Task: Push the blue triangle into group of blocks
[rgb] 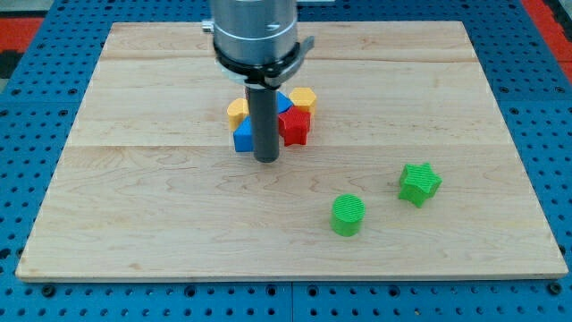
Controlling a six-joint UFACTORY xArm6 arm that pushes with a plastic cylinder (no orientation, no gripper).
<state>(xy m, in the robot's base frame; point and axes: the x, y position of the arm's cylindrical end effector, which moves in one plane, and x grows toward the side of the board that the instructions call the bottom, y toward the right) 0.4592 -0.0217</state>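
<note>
A tight group of blocks sits at the middle of the wooden board (134, 206). In it are a yellow block (238, 110) at the left, the blue triangle (243, 136) below it, a red star-like block (294, 127), a yellow hexagon (304, 97) at the upper right, and a small piece of blue, another blue block (282, 102), between the rod and the hexagon. My rod stands in front of the group and hides its middle. My tip (266, 159) rests on the board just below the group, between the blue triangle and the red block.
A green cylinder (348, 215) and a green star (418, 183) lie apart at the view's lower right. The board sits on a blue pegboard surface (36, 179). The arm's grey body (255, 31) hangs over the board's top middle.
</note>
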